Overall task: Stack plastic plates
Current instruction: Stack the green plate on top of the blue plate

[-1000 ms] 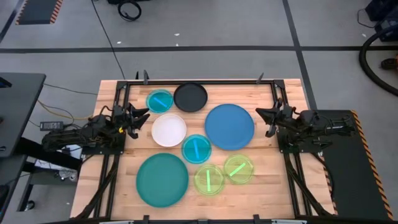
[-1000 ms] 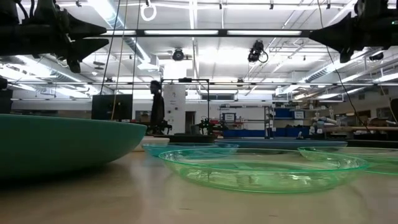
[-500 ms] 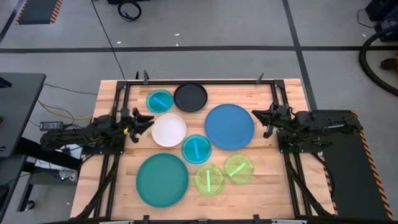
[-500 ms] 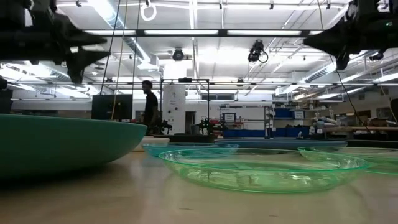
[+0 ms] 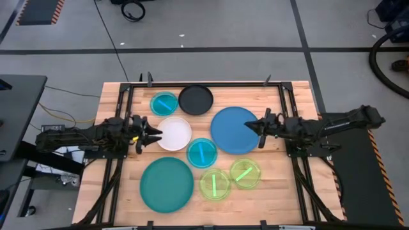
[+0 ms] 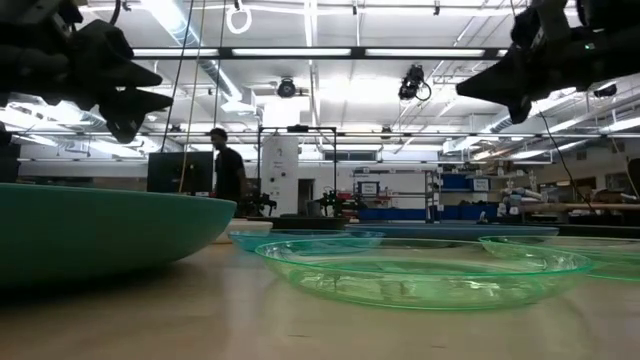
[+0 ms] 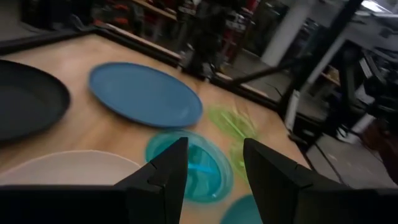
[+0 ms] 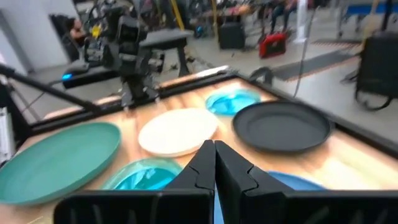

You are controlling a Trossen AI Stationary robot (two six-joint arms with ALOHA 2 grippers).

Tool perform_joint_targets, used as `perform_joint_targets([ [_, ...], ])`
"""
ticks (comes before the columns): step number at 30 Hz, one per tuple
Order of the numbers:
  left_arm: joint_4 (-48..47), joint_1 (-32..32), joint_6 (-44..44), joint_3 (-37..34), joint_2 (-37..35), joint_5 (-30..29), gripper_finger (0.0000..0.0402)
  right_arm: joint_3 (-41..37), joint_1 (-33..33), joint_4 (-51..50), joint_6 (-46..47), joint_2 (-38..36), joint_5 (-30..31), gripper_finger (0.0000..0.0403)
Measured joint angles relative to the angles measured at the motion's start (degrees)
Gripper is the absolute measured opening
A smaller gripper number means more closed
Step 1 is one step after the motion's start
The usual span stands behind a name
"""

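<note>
high view: eight round plates lie flat and unstacked on a pale wood-plank table (image 5: 115, 96). matte black plate (image 5: 195, 99), matte white plate (image 5: 174, 133), big blue plate (image 5: 231, 134), big teal plate (image 5: 167, 183). two clear cyan plates (image 5: 163, 103) (image 5: 202, 153) and two clear neon-green plates (image 5: 215, 184) (image 5: 245, 172), each with a bright streak across it. left gripper (image 5: 153, 133) reaches in high and level, tips at the white plate's near rim, fingers spread a little, holding nothing. right gripper (image 5: 250, 124) stretched out level, tip over the blue plate's near edge, fingers pressed together, empty.

low view: teal plate (image 6: 100, 235) looms closest, opaque with a thick curved rim. a green plate (image 6: 420, 270) is glassy and shallow, with the second green one (image 6: 585, 250) beside it. both grippers (image 6: 150, 95) (image 6: 480, 88) hang dark, well above the plates. a person (image 6: 228, 172) stands far back in the room.

left wrist view: fingers (image 7: 163, 180) parted with a clear gap, nothing between. white plate (image 7: 68, 168) just ahead of them, a cyan plate (image 7: 193, 163) beyond, blue plate (image 7: 144, 94) and black plate (image 7: 28, 99) farther, green (image 7: 231, 121) off past the cyan.

right wrist view: fingers (image 8: 205, 165) meet at a point, closed on nothing. blue plate (image 8: 292, 182) under the tip; cyan (image 8: 140, 174), white (image 8: 177, 130), black (image 8: 281, 126) and teal (image 8: 59, 155) ahead.
</note>
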Motion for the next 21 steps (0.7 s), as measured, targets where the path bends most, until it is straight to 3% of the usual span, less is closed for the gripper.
perform_joint_targets([
  [10, -1.16, -0.01, -1.47, 0.09, 3.09, 8.02, 0.0162, 12.82, 3.72, -0.13, -1.06, 20.62, -1.89, 0.0010],
  [15, -2.00, -0.02, -1.76, 0.11, 5.07, 8.29, 0.0162, 21.10, 4.81, -2.02, -3.53, 30.70, -1.96, 0.0010],
  [21, -2.25, 0.02, -1.36, 0.11, 7.22, 7.96, 0.0162, 30.51, 5.88, -3.00, -5.76, 41.61, -6.21, 0.0010],
])
